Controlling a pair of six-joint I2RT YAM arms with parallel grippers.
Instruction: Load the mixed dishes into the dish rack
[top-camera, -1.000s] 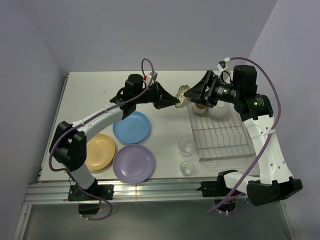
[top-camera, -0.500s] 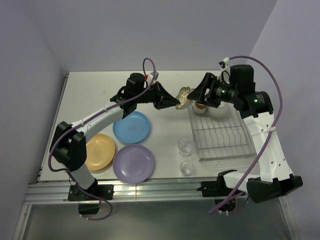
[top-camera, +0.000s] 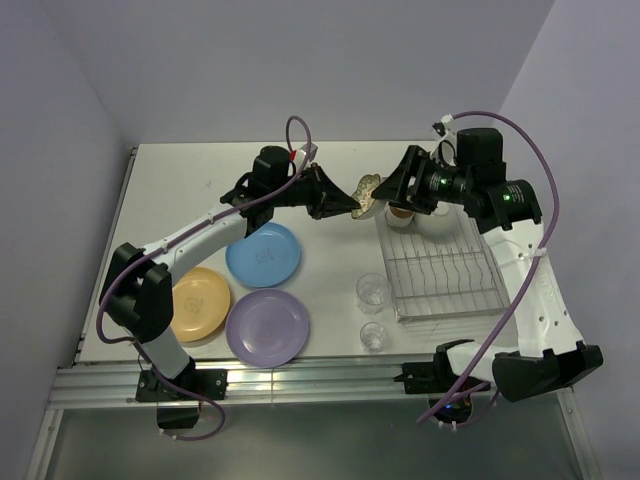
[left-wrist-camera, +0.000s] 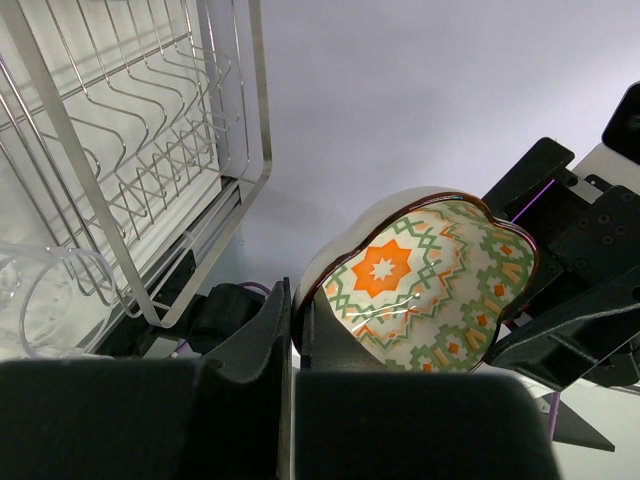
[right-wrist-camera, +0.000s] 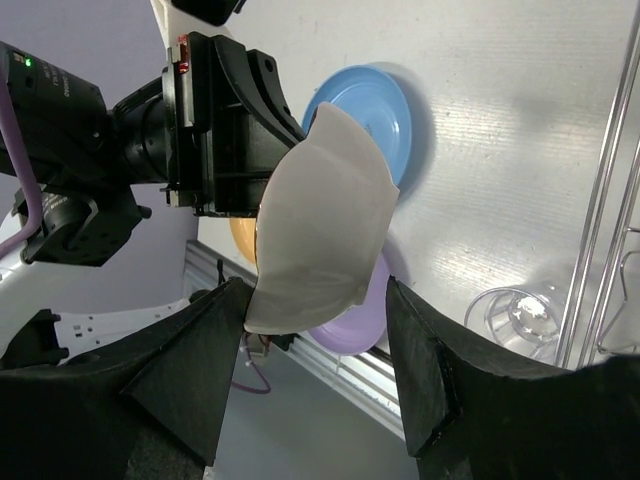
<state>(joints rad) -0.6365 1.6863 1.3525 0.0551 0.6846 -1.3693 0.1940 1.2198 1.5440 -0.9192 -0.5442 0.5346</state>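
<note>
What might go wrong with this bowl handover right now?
1. The left gripper pinches the bowl by its rim only, in mid-air; if it lets go before the open right gripper closes, the bowl may drop.
2. The right fingers straddle its smooth curved outside, so it might slip or tilt when squeezed.

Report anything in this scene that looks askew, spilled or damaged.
Only the floral bowl stands out. It hangs in mid-air, tipped on its side, near the far left corner of the dish rack. The left tool pinches it by the rim, and the right tool is open on either side of it. Nothing looks spilled or broken.
</note>
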